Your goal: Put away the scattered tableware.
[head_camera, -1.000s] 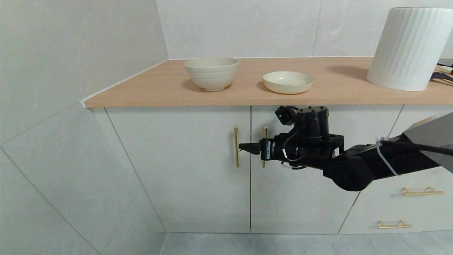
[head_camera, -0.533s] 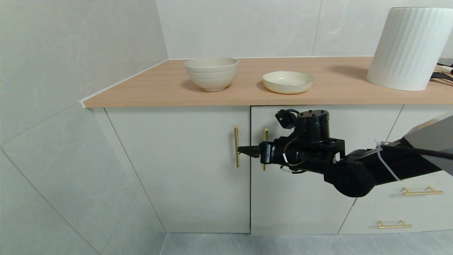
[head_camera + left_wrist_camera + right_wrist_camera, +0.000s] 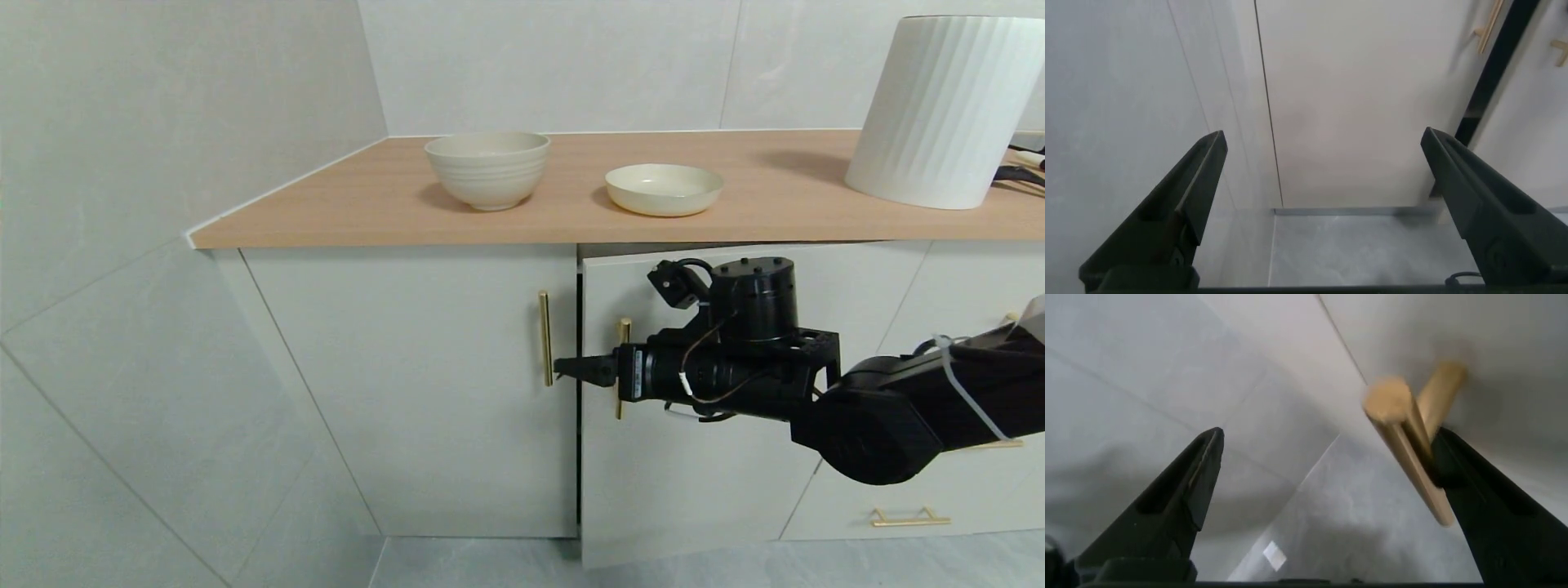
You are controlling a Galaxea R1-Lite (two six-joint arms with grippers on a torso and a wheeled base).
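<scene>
On the bench (image 3: 367, 204) we see the task's tableware. A deep cream bowl (image 3: 488, 170) sits towards the corner wall, and a shallow dish (image 3: 664, 189) sits to its right, the two apart. The bowl's near wall hides its bottom from us; the dish shows a plain pale inside. Further right stands a tall ribbed white vessel (image 3: 947, 110). Its top is cut by the picture's edge, so we cannot tell what it holds. Dark things (image 3: 1020, 167) behind it are cut off and we cannot name them.

Below the bench, the right cabinet door (image 3: 694, 506) stands ajar, with a dark gap along its top and inner edge. We cannot make out the cupboard's inside. The left door (image 3: 424, 392) sits flush. The right pincer (image 3: 565, 369) lies level across the ajar door's gold handle (image 3: 623, 331), its tips just beside the left door's handle (image 3: 545, 327).

The head view shows that pincer edge-on, so its opening is hidden there. The right wrist view shows its fingers (image 3: 1184, 498) spread wide, with a gold bar (image 3: 1409, 449) lying against one of them, not clamped. In the left wrist view the left pincer (image 3: 1323, 139) is also wide apart, holding nothing, and faces pale cabinet fronts and grey floor (image 3: 1355, 253).
</scene>
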